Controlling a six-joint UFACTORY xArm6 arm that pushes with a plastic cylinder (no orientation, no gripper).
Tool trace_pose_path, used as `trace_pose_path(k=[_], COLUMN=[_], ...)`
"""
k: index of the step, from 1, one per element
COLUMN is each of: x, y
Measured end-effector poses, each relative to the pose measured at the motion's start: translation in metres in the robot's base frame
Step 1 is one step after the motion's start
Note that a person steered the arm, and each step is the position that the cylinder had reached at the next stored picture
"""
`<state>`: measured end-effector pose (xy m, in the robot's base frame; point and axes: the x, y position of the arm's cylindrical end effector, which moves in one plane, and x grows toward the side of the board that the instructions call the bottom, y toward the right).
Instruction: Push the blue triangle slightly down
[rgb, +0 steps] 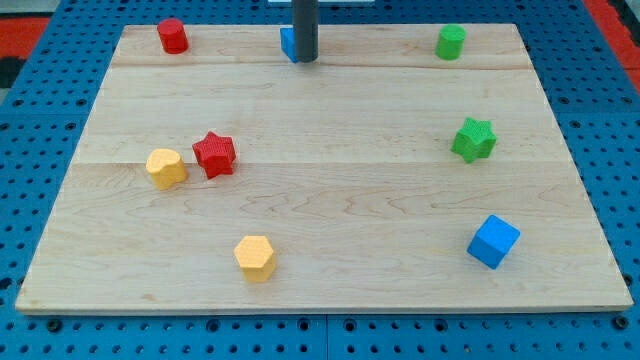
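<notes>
We find the blue triangle (287, 43) near the view's top edge of the counter (320, 180), between the red cylinder (172, 36) and the green cylinder (450, 42), mostly hidden behind our rod. Our tip (305, 59) sits touching or just beside the triangle's right side and slightly toward the view's bottom of it, so we judge it is on the wrong side for a downward push and would need to come round to the view's top of the block. No claw is fitted, so no open or closed state applies.
</notes>
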<state>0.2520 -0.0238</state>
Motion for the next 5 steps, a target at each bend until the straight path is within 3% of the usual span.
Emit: trace_pose_path(k=[2, 3, 5], x=[-0.049, -0.057, 0.008], y=[0.032, -0.002, -0.022])
